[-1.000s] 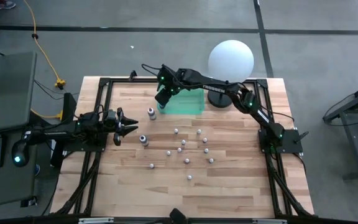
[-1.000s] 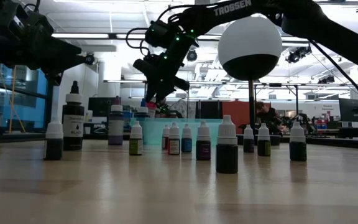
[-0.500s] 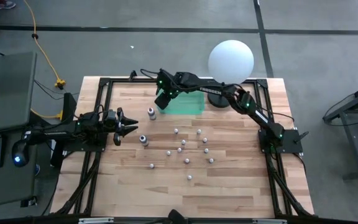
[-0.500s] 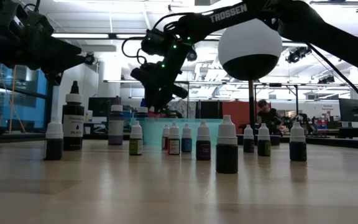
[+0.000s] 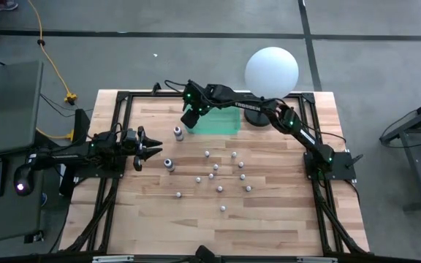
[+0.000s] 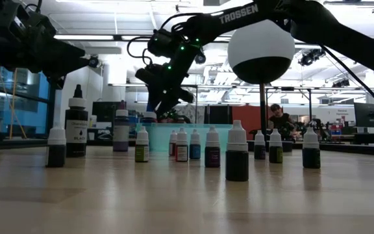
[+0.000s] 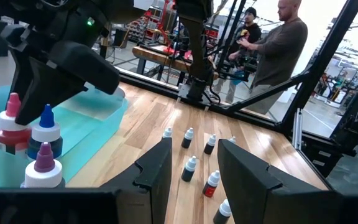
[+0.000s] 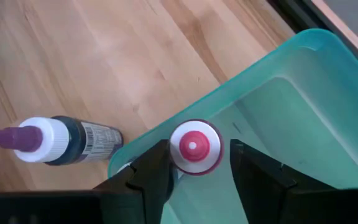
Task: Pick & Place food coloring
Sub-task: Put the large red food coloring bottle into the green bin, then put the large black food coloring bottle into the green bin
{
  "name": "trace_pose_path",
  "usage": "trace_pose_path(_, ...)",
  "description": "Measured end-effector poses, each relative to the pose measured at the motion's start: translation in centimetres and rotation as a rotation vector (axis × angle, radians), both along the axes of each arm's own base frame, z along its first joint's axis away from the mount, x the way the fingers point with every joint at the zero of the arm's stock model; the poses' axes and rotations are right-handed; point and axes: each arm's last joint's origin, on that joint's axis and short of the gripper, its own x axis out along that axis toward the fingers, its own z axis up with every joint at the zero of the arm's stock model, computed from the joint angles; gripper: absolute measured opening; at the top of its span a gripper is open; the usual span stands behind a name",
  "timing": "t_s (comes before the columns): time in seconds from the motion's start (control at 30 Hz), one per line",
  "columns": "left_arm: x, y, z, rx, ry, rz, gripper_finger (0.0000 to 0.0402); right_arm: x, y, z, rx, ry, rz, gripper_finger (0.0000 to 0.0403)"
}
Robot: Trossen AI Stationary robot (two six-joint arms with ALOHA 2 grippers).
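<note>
My right gripper (image 8: 197,157) hovers over the left corner of the teal bin (image 5: 225,121), pointing steeply down. Its fingers are open on either side of a red-capped food coloring bottle (image 8: 194,147) that stands upright inside that corner. A blue-tipped bottle (image 7: 45,129) stands close beside it. A purple-tipped bottle (image 8: 55,140) stands on the wood just outside the bin. Several tiny white-capped bottles (image 5: 221,175) stand upright mid-table. My left gripper (image 5: 146,144) waits open and level at the table's left side, holding nothing.
A big white sphere (image 5: 271,69) on a black base (image 5: 254,114) stands at the bin's right. A dark larger bottle (image 5: 169,164) stands near my left gripper. Black frame rails (image 5: 115,131) run along the table's edges. Bare wood lies toward the near edge. People (image 7: 278,50) stand beyond the table.
My right gripper has sunk a little over the bin's left corner and shifted slightly toward the table's left edge. It is still moving slightly as its fingers open.
</note>
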Motion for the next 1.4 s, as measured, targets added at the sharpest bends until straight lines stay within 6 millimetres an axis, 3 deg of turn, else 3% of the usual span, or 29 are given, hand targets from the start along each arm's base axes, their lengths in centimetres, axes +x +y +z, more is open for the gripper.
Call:
trace_pose_path(0.37,0.0,0.0,0.0,0.000,0.000,0.000,0.0129,0.0,0.0,0.1,0.001,-0.001,0.023,0.0171)
trace_pose_path(0.83,0.0,0.0,0.0,0.000,0.000,0.000,0.0129,-1.3,-0.4,2.6,-0.016,-0.015,0.021,0.0172)
trace_pose_path(1.13,0.0,0.0,0.0,0.000,0.000,0.001,0.0129,-3.1,0.2,6.8,-0.038,-0.053,0.044,0.0169)
trace_pose_path(1.4,0.0,0.0,0.0,0.000,0.000,-0.001,0.0129,-5.3,3.2,11.9,-0.065,-0.104,0.204,0.0133)
